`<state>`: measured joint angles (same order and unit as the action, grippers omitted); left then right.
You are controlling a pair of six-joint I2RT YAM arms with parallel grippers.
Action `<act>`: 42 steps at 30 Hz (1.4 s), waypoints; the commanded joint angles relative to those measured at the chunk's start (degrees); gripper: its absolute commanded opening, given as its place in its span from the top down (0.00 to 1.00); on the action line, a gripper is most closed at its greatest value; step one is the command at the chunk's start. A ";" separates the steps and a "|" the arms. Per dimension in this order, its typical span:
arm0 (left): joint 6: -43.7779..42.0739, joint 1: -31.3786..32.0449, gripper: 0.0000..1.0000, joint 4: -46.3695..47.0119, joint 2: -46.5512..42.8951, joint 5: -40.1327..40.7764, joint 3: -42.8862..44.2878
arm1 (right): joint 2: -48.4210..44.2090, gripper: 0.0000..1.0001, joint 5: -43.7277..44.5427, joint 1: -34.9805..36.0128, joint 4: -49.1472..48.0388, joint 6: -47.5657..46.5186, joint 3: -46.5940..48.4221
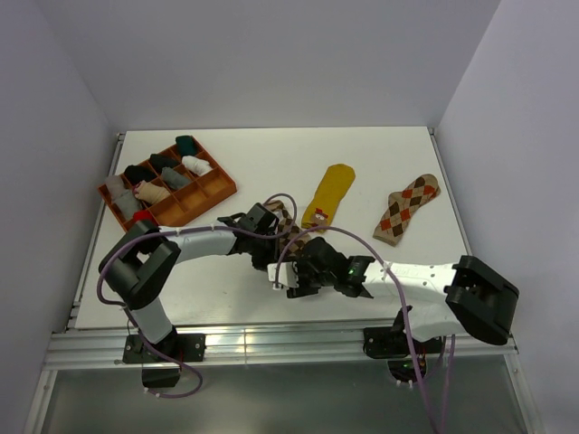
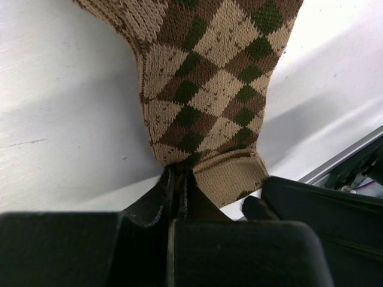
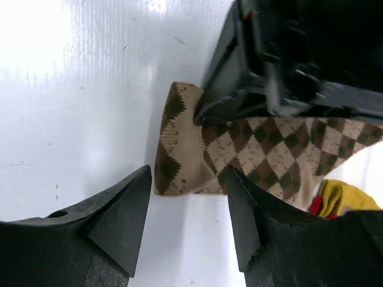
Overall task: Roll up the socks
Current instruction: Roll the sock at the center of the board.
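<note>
we are looking at the white table (image 1: 271,154), where the orange tray (image 1: 201,201) of small dark and pale bundles is sitting at the far left. three long socks are lying on the table. the orange argyle sock (image 1: 407,209) and the mustard sock (image 1: 329,194) are lying flat and untouched toward the right, apart from each other. the brown argyle sock (image 2: 203,101) is lying near the middle beneath both arms, flat, with no roll showing. the left gripper (image 2: 178,185) is pinching its end, jaws pressed together on the knit. the right gripper (image 3: 188,209) is hanging spread, fingers either side of that end, gripping nothing. we are judging all three rolls as not yet done. the red label (image 3: 314,206) on the mustard sock is showing no legible writing.
</note>
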<state>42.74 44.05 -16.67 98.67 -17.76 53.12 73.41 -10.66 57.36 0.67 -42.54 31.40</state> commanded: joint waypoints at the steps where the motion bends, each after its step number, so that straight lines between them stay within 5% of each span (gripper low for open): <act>1: -0.64 0.07 1.00 -2.67 1.87 0.27 0.49 | 2.61 0.40 2.22 1.52 -1.11 -1.57 2.35; 10: -0.99 -0.11 1.00 -2.58 1.96 -0.34 1.19 | 7.80 0.48 4.41 3.46 3.38 -0.79 6.39; 15: -0.47 -0.55 0.99 -2.06 1.17 -1.31 0.93 | 10.62 0.77 4.86 3.11 6.97 0.97 9.03; 18: 1.28 -1.16 0.95 -0.13 0.12 -2.80 -0.29 | 10.53 0.82 2.22 1.71 10.93 2.37 10.26; 27: 10.60 -2.83 0.75 11.12 -4.19 -4.74 -5.84 | 14.03 0.82 -17.70 -10.59 27.97 0.89 18.07; 42: 12.20 -2.83 0.72 16.23 -8.32 3.50 -8.21 | 36.78 0.82 -38.99 -25.37 57.50 -8.24 37.67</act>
<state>55.64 40.99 -3.18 93.71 -18.09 45.54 106.08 -43.53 33.47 48.49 -47.18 65.01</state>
